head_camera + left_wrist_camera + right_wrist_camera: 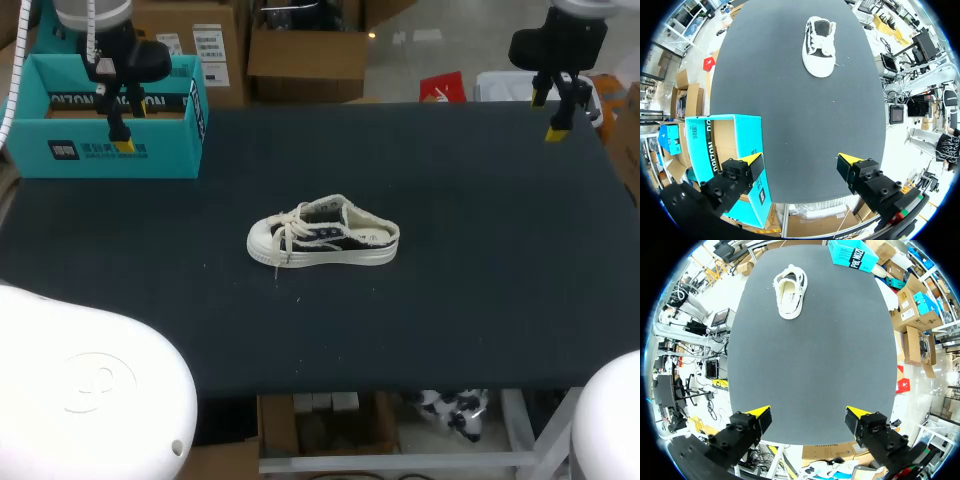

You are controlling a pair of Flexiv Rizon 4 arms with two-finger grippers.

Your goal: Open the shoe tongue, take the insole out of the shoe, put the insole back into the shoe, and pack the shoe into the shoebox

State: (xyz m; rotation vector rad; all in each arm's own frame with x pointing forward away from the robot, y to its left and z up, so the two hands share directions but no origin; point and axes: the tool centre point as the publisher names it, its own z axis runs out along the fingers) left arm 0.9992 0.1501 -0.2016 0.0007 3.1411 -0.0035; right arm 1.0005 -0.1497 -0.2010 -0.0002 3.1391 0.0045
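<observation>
The shoe (322, 238) lies mid-worktop (480, 300), toe to the left, reachable from both sides. The open shoebox (100, 150) waits far left under the left gripper (801, 160). The right gripper (808, 412) hangs far right. Both have fingers spread and empty, seemingly ready to start.

1 shoe (322, 238) is laid on its sole near the middle of the table (460, 310), with the toe turned to the left and the heel to the right. The shoebox (100, 152) is set at the table's far left corner, well apart from the shoe. The left gripper (118, 140) is held above the shoebox, and the right gripper (548, 115) above the far right corner.
</observation>
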